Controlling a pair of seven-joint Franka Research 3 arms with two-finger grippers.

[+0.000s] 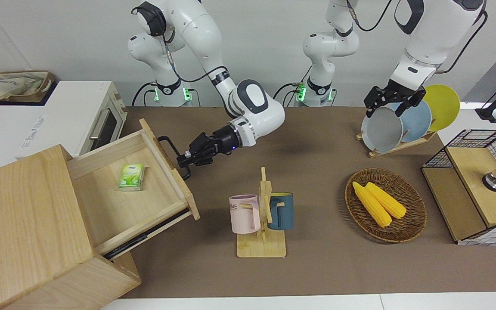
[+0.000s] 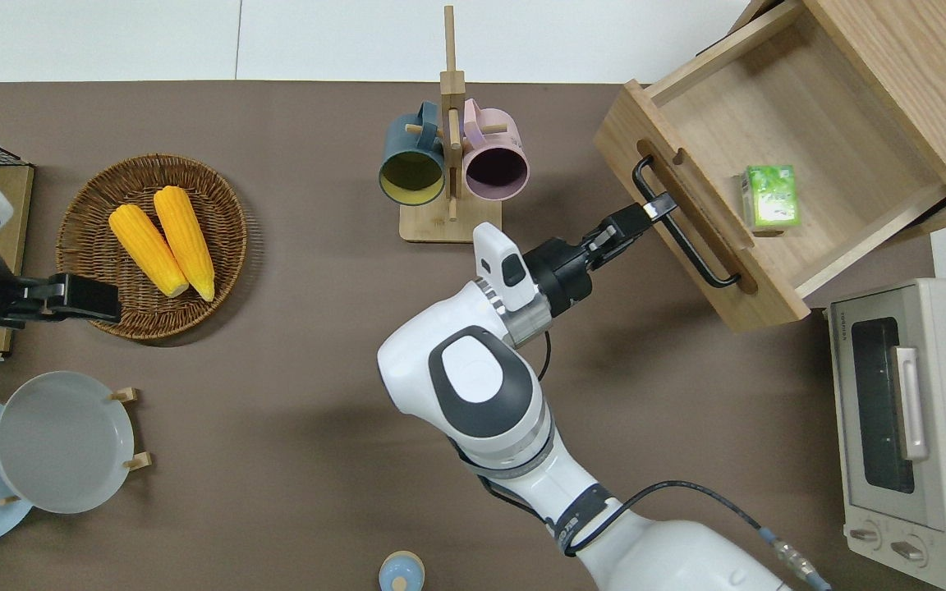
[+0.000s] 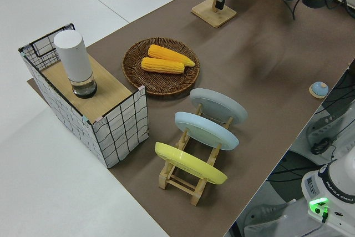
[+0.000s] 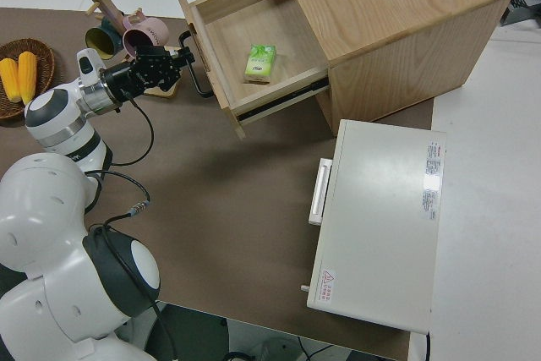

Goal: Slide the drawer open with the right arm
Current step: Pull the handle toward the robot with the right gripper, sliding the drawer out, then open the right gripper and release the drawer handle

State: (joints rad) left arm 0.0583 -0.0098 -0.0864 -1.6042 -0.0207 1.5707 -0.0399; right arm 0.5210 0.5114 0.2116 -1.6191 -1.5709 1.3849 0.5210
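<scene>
The right tool (image 2: 655,210) is clamped on the black loop handle (image 2: 681,238) of the drawer (image 2: 777,148), which stands pulled well out of the pale-wood cabinet (image 1: 24,224); a green packet (image 2: 770,195) lies inside; the mug rack (image 2: 450,156) stands near the tool, bare brown counter (image 2: 317,345) beneath it; the left arm is parked.

A brown table (image 1: 317,267) bears a pale-wood cabinet (image 1: 28,232), white toaster oven (image 2: 908,427), mug stand (image 1: 261,247), corn basket (image 1: 407,230), plate rack (image 3: 186,178) (three plates), and wire-grid shelf (image 1: 472,202).

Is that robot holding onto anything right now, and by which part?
Yes. The right hand grips the drawer by its black loop handle. The left arm is parked.
</scene>
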